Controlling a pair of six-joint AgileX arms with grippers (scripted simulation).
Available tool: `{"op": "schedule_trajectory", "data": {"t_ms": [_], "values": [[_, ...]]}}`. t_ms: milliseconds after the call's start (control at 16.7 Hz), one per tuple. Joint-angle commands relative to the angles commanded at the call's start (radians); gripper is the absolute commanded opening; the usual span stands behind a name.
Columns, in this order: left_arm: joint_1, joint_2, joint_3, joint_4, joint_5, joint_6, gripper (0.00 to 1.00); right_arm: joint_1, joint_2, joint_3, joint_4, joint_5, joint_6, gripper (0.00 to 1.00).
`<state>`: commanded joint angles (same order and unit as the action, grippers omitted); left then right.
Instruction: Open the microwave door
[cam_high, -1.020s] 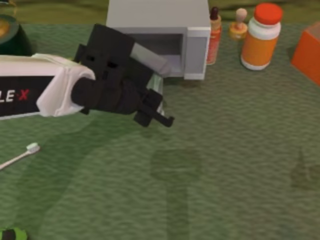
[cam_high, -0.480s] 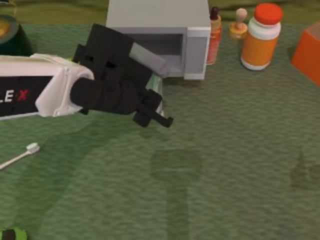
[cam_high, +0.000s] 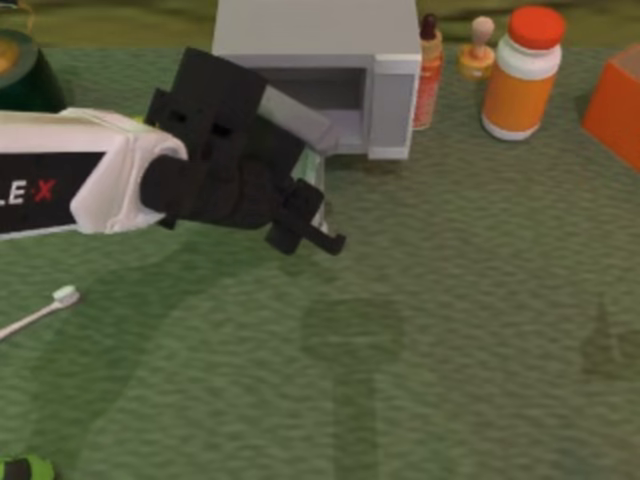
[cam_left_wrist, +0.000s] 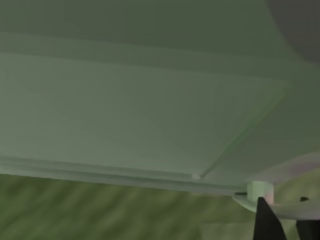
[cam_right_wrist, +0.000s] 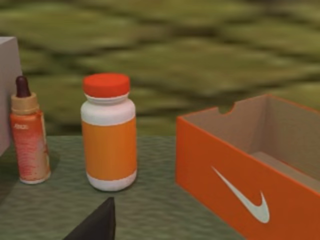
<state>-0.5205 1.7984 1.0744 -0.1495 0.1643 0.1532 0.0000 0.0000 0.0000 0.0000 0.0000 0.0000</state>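
At the worktop's (cam_high: 450, 350) near left corner sits a small green thing (cam_high: 22, 468), cut off by the edge, and a little farther back along the left edge lies a toothbrush (cam_high: 45, 308). Beyond it the left arm (cam_high: 70, 185) reaches in from the left edge toward the middle, its jaws (cam_high: 305, 230) pointing toward the right and hanging just in front of the microwave (cam_high: 320, 60); whether they are apart or together cannot be told from either view. The microwave stands at the far edge, left of centre, with its door (cam_high: 297, 115) swung partly out from the left hinge so the cavity shows, and the door's free edge lies close above the left jaws. The left wrist view is filled by the door's pale panel (cam_left_wrist: 130, 110) close up, with dark fingertips (cam_left_wrist: 267, 222) at the picture's edge. Just right of the microwave stand a dropper bottle (cam_high: 429, 70), a small wooden peg (cam_high: 478, 48) and an orange pill bottle (cam_high: 521, 72) with a red cap. An orange box (cam_high: 615, 100) sits at the far right edge. The right arm shows only as a dark tip (cam_right_wrist: 97, 225) in its own wrist view, its jaws' state unknowable.
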Motion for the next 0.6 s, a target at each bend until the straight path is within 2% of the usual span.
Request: {"op": "schedule_trajectory", "data": {"t_ms": [600], "values": [[-0.006, 0.000, -0.002, -0.002, 0.010, -0.003, 0.00, 0.000, 0.000, 0.000, 0.000, 0.000, 0.000, 1.00]]}}
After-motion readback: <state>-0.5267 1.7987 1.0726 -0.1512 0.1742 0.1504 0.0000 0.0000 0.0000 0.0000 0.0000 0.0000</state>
